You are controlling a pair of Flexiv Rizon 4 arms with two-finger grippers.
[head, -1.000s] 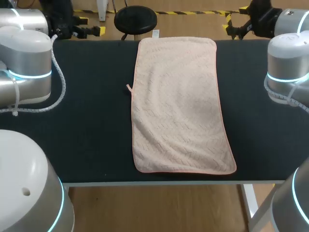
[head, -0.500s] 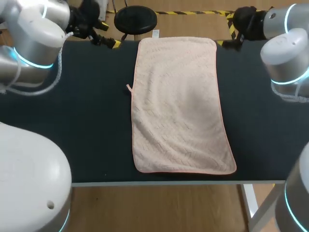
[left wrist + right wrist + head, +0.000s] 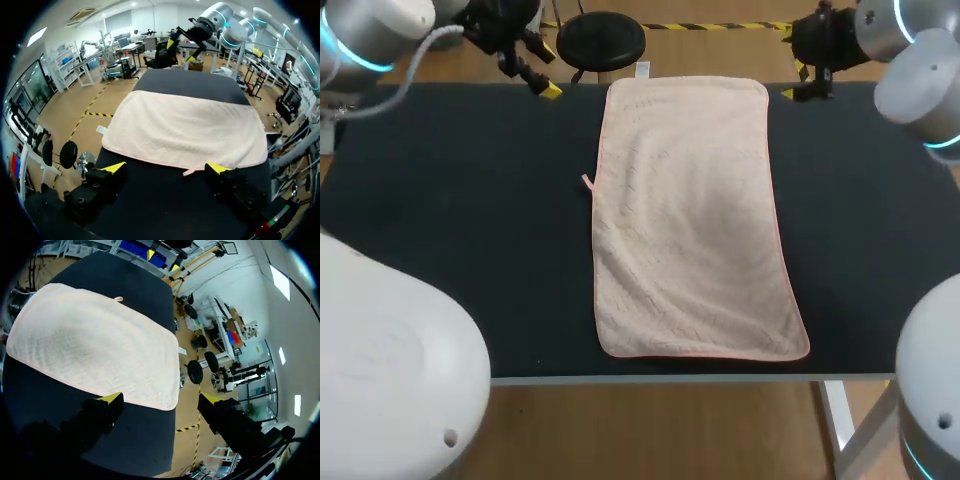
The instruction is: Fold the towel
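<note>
**A:** What is different with the towel [image 3: 695, 215] compared to one second ago?

**B:** With the towel itself, nothing. It lies flat and fully open in the middle of the table [image 3: 470, 200]. Its long side runs from the far edge to the near edge, and the near end is turned a little to my right. The small loop [image 3: 587, 182] on its left long edge is in the same place.

**A:** So what moved?

**B:** The arms. Their big joints stood low over the two sides of the table, and now they have moved toward the far edge. The left gripper [image 3: 167, 169] has come closer to the towel's far left corner. The right gripper [image 3: 161, 399] is near the far right corner. Both have the fingers spread wide, with nothing between them.

**A:** What does it mean for the folding?

**B:** I judge that no fold is begun yet. It looks like the approach to take the two far corners.

**A:** And the surface, the room around?

**B:** The table top is dark and looks matte. A broad band of it shows on each side of the towel, so I think the fingers have room to come down beside the corners. The far short edge lies just at the table's far edge, so the margin there is small.
</note>
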